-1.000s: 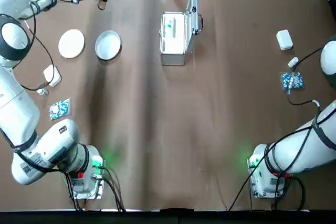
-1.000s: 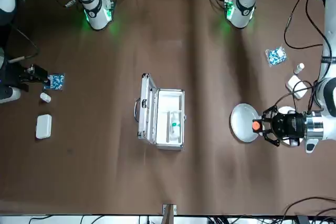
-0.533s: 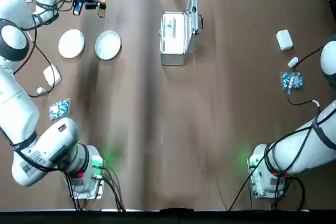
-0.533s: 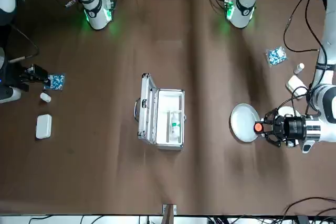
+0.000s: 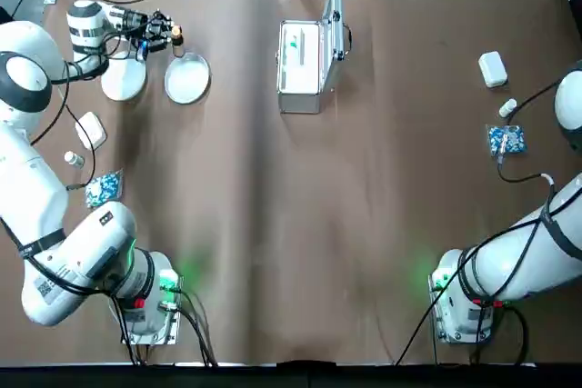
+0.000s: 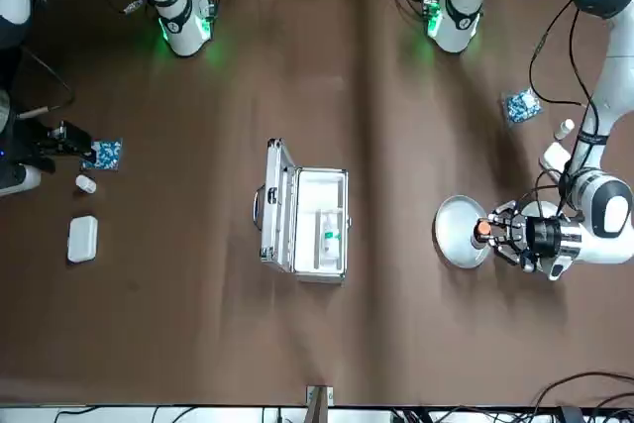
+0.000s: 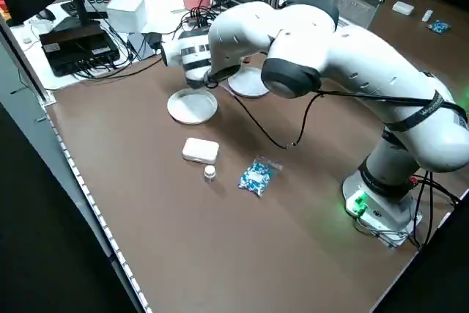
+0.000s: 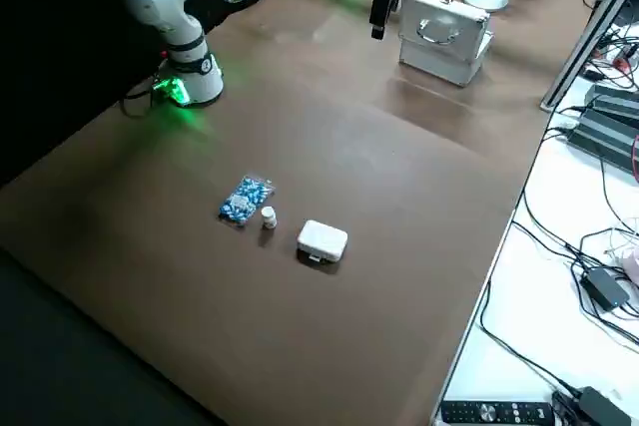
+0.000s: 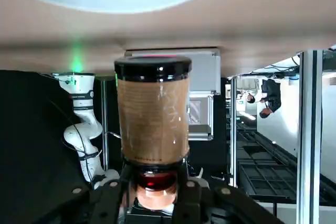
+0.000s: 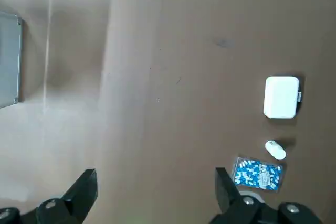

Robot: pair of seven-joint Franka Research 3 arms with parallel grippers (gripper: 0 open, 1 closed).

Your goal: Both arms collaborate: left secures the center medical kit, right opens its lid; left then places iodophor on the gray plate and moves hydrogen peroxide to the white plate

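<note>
Seen from overhead, the left claw (image 9: 156,178) grips the brown bottle (image 9: 152,121) near the gray plate's (image 5: 186,78) eleven o'clock. Likely light, stiff and slick, perhaps breakable: keep the grip near its cap. The right claw (image 10: 156,170) gapes empty at the table's (image 5: 391,179) three o'clock.

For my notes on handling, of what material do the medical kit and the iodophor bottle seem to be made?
The medical kit looks like metal, probably aluminium, silvery with shiny edges.

The iodophor bottle could be glass or plastic: its brown body and black end are both glossy and catch highlights, which does not settle it.
</note>
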